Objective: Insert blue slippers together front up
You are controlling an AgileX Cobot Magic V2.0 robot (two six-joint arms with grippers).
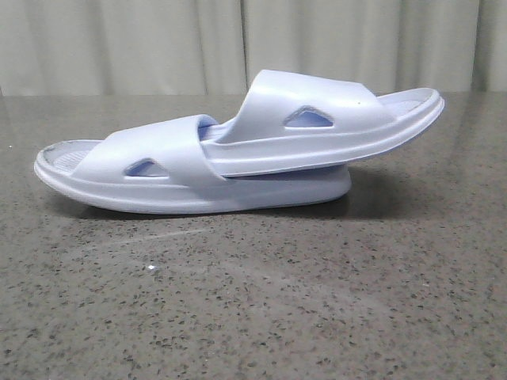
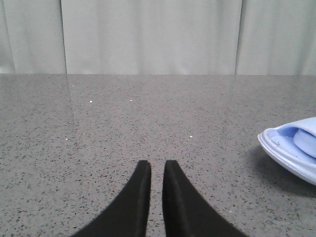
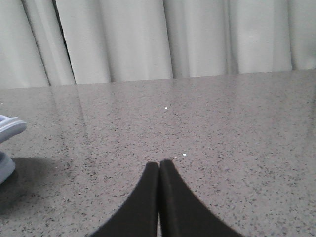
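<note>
The blue slippers lie nested in the middle of the table in the front view. The lower slipper (image 1: pixel 119 178) rests flat on its sole, open end to the left. The upper slipper (image 1: pixel 333 119) is pushed under the lower one's strap and tilts up to the right, straps facing up. Neither gripper shows in the front view. In the left wrist view my left gripper (image 2: pixel 157 165) hovers over bare table, its fingers a narrow slit apart and empty, with a slipper end (image 2: pixel 291 153) off to one side. My right gripper (image 3: pixel 159 165) is shut and empty, slipper edge (image 3: pixel 10 129) at the frame border.
The grey speckled table (image 1: pixel 253 301) spreads wide in front of and around the slippers. A pale curtain (image 1: pixel 158 39) hangs behind the far edge. Both grippers sit well apart from the slippers.
</note>
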